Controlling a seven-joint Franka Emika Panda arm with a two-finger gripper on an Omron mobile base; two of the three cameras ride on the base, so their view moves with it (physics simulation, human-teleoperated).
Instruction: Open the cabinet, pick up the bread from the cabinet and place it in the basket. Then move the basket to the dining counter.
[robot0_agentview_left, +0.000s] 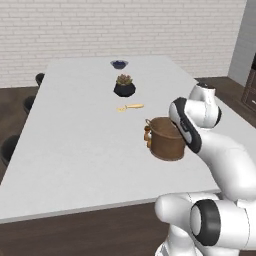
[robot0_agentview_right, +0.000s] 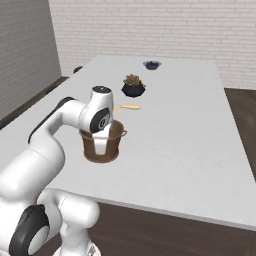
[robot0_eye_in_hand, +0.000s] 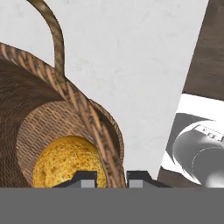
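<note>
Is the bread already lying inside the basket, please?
Yes, in the hand view the golden bread lies on the bottom of the woven basket, enclosed by its wall.

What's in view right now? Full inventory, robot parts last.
basket: 1, brown woven, on the dining counter near its front edge
bread: 1, golden-orange, inside the basket
dining counter: 1, white-grey top
potted plant: 1, black pot, mid-counter beyond the basket
bowl: 1, dark blue, far end of counter
small utensil: 1, yellow, between plant and basket
stools: dark, along the counter's left side
gripper: 1, dark tips, shut on the basket rim
arm: 1, white, reaching over the basket
</note>
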